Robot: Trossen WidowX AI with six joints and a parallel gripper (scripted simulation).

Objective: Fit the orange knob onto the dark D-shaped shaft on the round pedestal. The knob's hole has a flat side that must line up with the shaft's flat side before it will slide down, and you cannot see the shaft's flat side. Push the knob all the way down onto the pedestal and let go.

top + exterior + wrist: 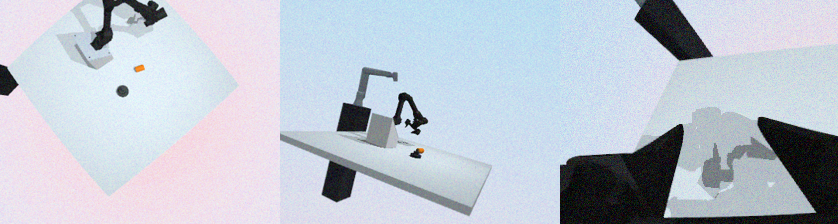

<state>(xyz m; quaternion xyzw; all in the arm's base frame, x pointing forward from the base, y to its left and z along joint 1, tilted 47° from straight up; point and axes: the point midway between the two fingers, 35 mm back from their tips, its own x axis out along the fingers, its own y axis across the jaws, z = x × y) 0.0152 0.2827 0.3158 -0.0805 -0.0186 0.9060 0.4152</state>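
Note:
The orange knob [139, 68] [421, 150] lies on the pale table [174, 100] [446, 174], apart from the pedestal. The dark round pedestal [122, 91] [414, 155] with its shaft stands near the table's middle, a short way from the knob. My gripper [155, 16] [414, 127] [719, 124] is open and empty. It hangs in the air near the table's far edge, well away from the knob and above it. In the wrist view only the two dark fingers, the bare table, shadows and the black post beyond the table's edge show; the knob and the pedestal are out of that view.
A grey wedge-shaped block [94, 58] [381, 133] sits by the arm's base. A black post [5, 80] [351, 117] with a grey overhead arm [377, 73] stands at the table's edge.

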